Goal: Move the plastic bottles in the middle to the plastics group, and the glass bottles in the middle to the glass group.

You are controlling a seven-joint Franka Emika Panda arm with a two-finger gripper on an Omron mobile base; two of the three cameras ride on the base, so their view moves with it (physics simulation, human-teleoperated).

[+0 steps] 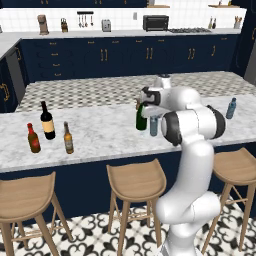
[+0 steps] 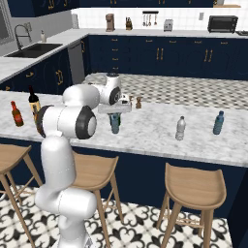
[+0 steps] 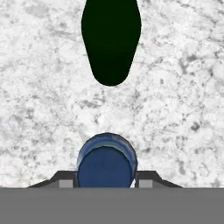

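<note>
My gripper (image 3: pixel 106 181) points straight down over the small blue-grey plastic bottle (image 3: pixel 106 162), shut on its top with a fingertip (image 3: pixel 65 182) pressed to each side. The bottle (image 1: pixel 153 125) stands upright mid-counter (image 2: pixel 115 123). Just beyond it stands the dark green wine bottle (image 3: pixel 111 39), close on its left in the left base view (image 1: pixel 141 118). The amber beer bottle (image 1: pixel 68 138) stands far left beside the glass group: the black wine bottle (image 1: pixel 47 120) and the red-brown bottle (image 1: pixel 33 139). The plastics group stands right: a pale grey bottle (image 2: pixel 180 128) and a bright blue bottle (image 2: pixel 219 122).
The marble counter (image 1: pixel 105 135) runs left to right, with wooden stools (image 1: pixel 136 182) along its near edge. My own white arm (image 2: pixel 72 118) hides part of the counter in the right base view. A small brown object (image 2: pixel 139 102) stands at the counter's back.
</note>
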